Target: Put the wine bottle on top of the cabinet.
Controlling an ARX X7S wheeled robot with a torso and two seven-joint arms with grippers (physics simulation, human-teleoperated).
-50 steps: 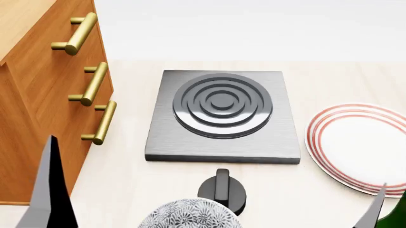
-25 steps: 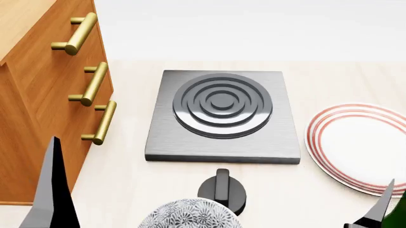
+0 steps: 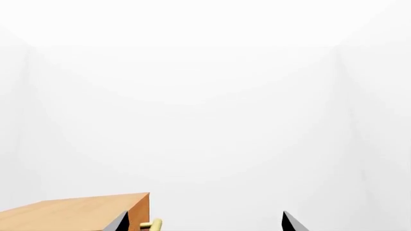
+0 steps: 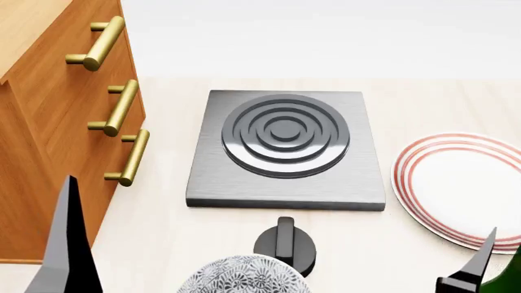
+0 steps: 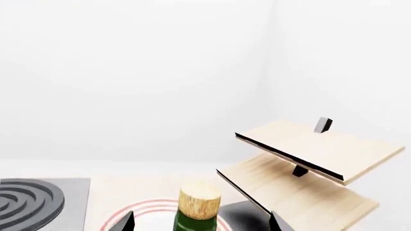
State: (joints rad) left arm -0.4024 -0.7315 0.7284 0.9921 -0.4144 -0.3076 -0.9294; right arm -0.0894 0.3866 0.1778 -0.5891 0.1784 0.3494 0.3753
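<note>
Bright, even, sharp renders — soft shadows, washed-out white walls, no blur.

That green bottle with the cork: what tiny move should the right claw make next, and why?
Probably ease down so its fingertips straddle the neck, then close. In the right wrist view the tall dark green glass wine bottle stands between the open tips of the right claw, which sit beside the tan cork, seemingly not touching it.
</note>
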